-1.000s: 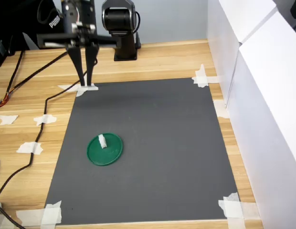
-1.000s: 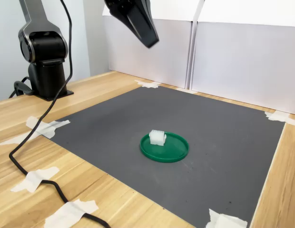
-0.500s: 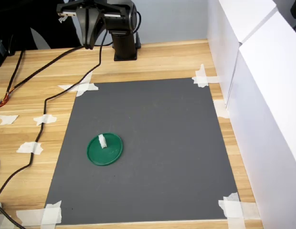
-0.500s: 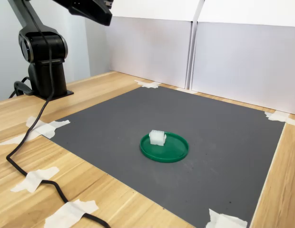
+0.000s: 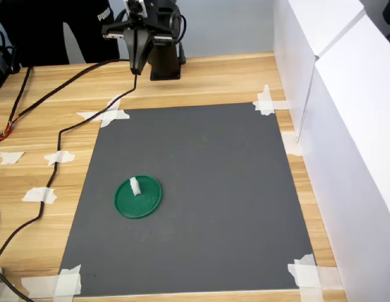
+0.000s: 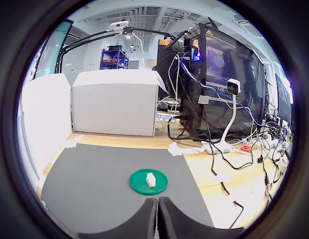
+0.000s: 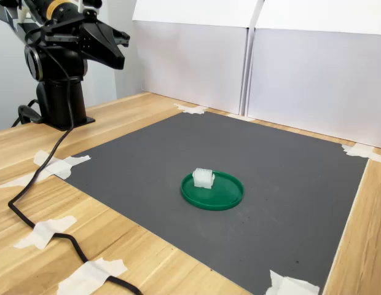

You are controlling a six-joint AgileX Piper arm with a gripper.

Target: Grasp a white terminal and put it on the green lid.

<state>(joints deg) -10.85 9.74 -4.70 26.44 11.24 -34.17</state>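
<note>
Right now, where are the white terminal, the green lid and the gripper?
white terminal [image 7: 203, 178], second exterior view, its front face.
green lid [image 7: 229, 198], second exterior view, bare floor near the rim.
gripper [image 5: 134, 68], first exterior view, tips of the closed fingers.

- A dark grey mat is lying flat on the wooden counter, white tape pieces holding its corners.
- A black cable is trailing across the counter at the first exterior view's left.
- White panels are standing along the mat's far side in the second exterior view.
</note>
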